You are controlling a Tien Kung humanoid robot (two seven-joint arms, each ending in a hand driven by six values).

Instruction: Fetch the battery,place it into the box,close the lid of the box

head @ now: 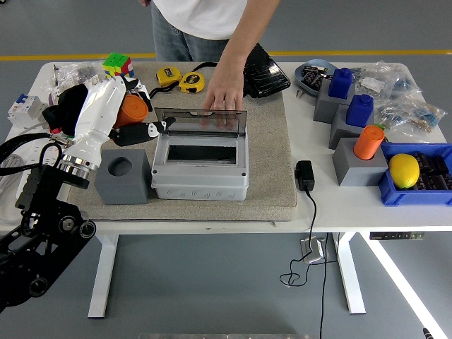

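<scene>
My left hand [131, 116] is shut on an orange cylindrical battery [132, 110], held in the air just left of the grey box [200, 179]. The box sits on a beige mat, its inside open to view. Its clear lid [200, 121] stands upright at the back. A person's hand [224, 92] is behind that lid. Below my hand stands a grey holder block [123, 177] with an empty round hole. My right arm is out of sight.
Another orange battery [369, 142] stands in a grey block at the right, beside blue-capped blocks [341, 82] and a blue bin [418, 187] holding a lemon [404, 170]. Tape measures [181, 78], a puzzle cube [117, 66] and a black case [265, 73] lie at the back. A power adapter [305, 174] lies right of the mat.
</scene>
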